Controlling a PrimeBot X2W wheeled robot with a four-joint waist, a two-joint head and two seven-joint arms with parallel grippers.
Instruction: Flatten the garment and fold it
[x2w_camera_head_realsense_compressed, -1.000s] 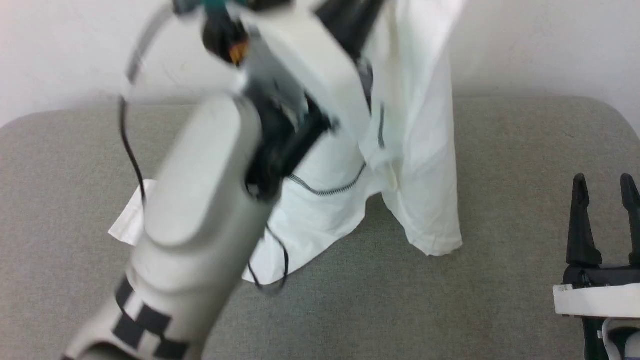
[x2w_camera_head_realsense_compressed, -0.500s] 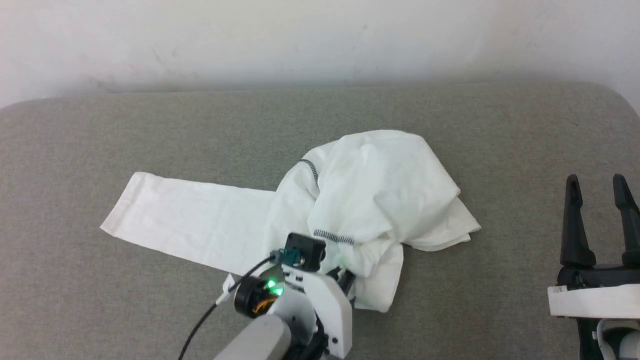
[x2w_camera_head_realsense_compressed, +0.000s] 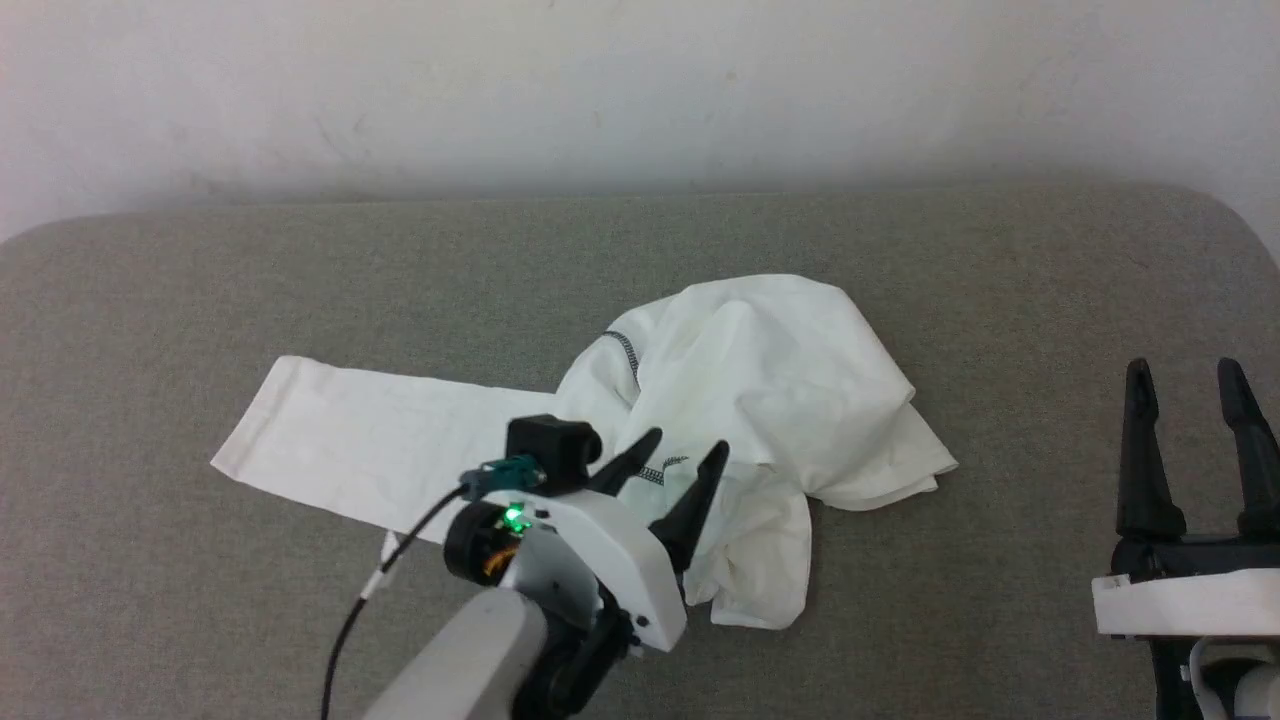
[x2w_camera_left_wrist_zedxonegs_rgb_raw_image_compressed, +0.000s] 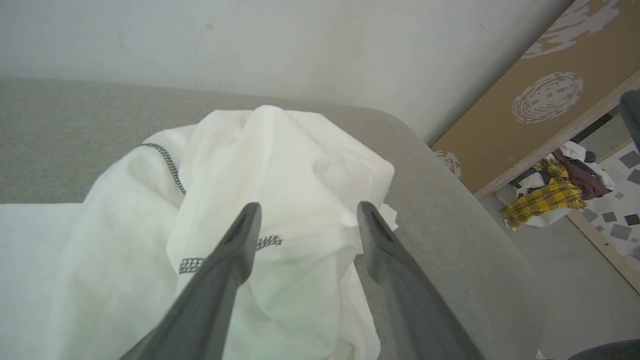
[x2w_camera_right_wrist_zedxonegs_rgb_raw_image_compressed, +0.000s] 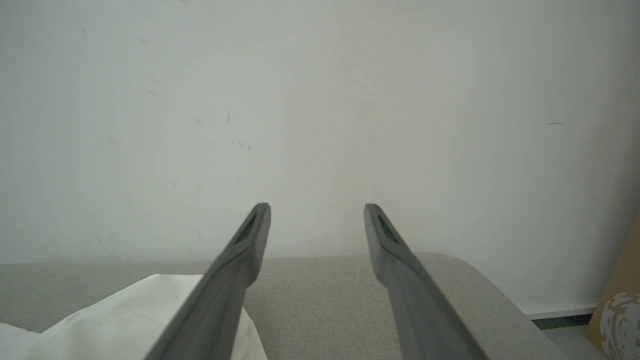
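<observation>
The garment (x2w_camera_head_realsense_compressed: 760, 390) lies in a white heap a little right of the middle of the head view, on the grey cloth-covered surface (x2w_camera_head_realsense_compressed: 1000, 300). Most of it is bunched and puffed up, with folds running over one another. One long sleeve (x2w_camera_head_realsense_compressed: 370, 450) stretches flat out of the heap towards the left of the frame, and its far end is squared off. A line of dark stitching (x2w_camera_head_realsense_compressed: 625, 350) curves along the upper left edge of the heap, and another short run of it shows lower down, by the fingertips of the left hand.

The left hand (x2w_camera_head_realsense_compressed: 688, 440) comes up from the bottom of the frame, left of centre, with its two dark fingers spread wide and pointing up and to the right over the near edge of the heap. It has hold of nothing. In the left wrist view the cloth lies past and below the parted fingers and none of it is caught between them. A green light (x2w_camera_head_realsense_compressed: 515, 518) glows on the wrist and a black cable (x2w_camera_head_realsense_compressed: 390, 570) trails off to the lower left.

The right hand (x2w_camera_head_realsense_compressed: 1182, 366) stands at the lower right of the head view, well apart from the garment, with its fingers pointing up the frame, open and empty. In its own wrist view the pale wall (x2w_camera_right_wrist_zedxonegs_rgb_raw_image_compressed: 320, 100) shows between them.

At the right edge of the left wrist view, past the rounded corner of the surface, a brown board (x2w_camera_left_wrist_zedxonegs_rgb_raw_image_compressed: 550, 100) leans at the wall, and a heap of clothes (x2w_camera_left_wrist_zedxonegs_rgb_raw_image_compressed: 545, 197), one yellow plaid, lies on the floor (x2w_camera_left_wrist_zedxonegs_rgb_raw_image_compressed: 575, 280).
</observation>
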